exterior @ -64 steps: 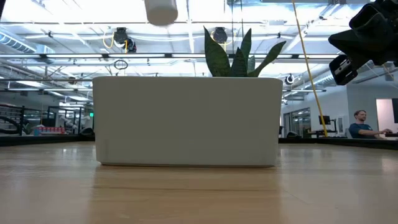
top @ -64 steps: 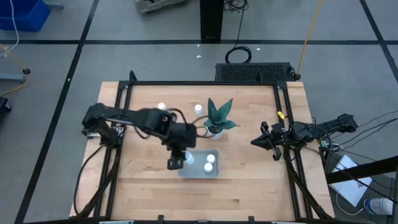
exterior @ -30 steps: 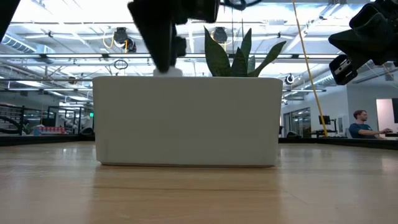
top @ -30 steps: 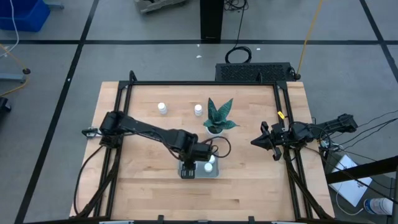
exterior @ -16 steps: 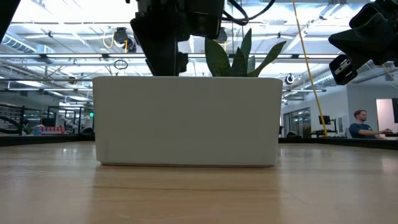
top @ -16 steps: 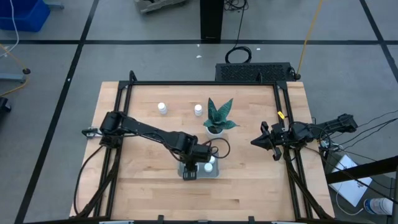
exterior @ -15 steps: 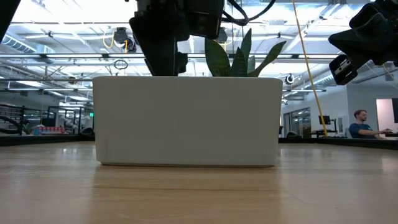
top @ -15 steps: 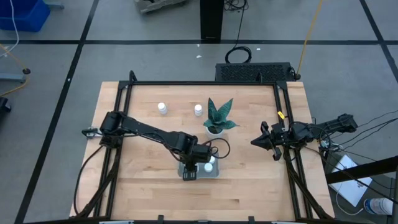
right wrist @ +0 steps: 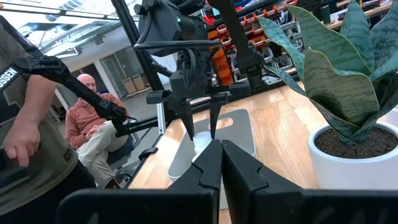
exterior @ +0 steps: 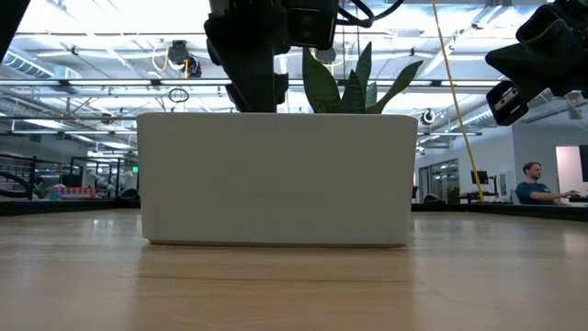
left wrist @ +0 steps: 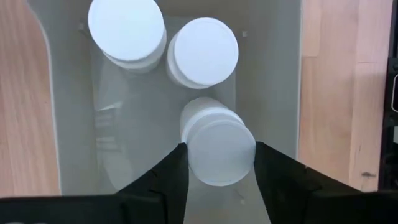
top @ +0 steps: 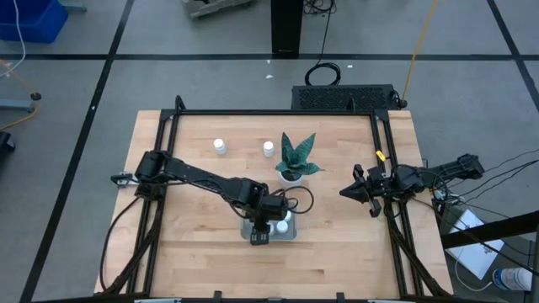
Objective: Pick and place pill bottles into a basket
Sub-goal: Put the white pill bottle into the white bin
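Gripping a white-capped pill bottle (left wrist: 217, 146) inside the grey-blue basket (left wrist: 277, 93) beside two capped bottles (left wrist: 127, 28), the left tool (left wrist: 217, 171) hangs mid-tabletop (top: 337, 244), the right tool (top: 347, 193) closed empty near the tabletop's right edge; no label readable.

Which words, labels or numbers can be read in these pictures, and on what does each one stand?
"SSEN": white letters, cut off by the picture's edge, on a black robot arm in the right wrist view.
The pill bottles: no label shows on them.
Nothing else can be read.
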Robot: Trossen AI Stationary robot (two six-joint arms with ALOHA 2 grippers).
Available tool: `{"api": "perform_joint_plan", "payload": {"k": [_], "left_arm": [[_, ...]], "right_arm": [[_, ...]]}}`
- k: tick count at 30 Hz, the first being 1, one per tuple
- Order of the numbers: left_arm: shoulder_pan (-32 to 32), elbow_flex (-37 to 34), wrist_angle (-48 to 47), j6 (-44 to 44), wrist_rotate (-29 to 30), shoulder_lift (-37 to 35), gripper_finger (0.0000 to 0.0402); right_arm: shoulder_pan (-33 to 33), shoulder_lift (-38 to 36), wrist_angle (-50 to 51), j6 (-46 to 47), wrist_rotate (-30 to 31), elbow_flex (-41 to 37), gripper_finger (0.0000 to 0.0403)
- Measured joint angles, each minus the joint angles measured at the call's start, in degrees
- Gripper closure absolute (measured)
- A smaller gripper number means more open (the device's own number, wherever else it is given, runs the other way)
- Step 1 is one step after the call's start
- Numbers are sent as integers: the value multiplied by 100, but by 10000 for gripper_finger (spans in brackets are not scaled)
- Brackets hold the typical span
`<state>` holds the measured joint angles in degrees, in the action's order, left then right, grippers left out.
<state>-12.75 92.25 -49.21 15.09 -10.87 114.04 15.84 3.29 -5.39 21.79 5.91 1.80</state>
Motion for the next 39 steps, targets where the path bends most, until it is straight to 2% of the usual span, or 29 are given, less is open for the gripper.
{"api": "perform_joint_plan", "payload": {"k": [4,12,22,29,39], "left_arm": [[0,0,70,-27,39,0,235],[0,2,138,-105,43,0,197],[2,7,111,-254,85,0,216],[112,11,-969,-558,165,-379,240],[582,11,-2316,-876,1220,-1759,241]], "right_arm": [[0,0,0,1,0,0,399],[-1,-1,0,1,0,1,399],[1,0,0,0,0,0,399],[0,-1,2,0,0,1,398],[-1,-2,0,-1,0,0,399]]}}
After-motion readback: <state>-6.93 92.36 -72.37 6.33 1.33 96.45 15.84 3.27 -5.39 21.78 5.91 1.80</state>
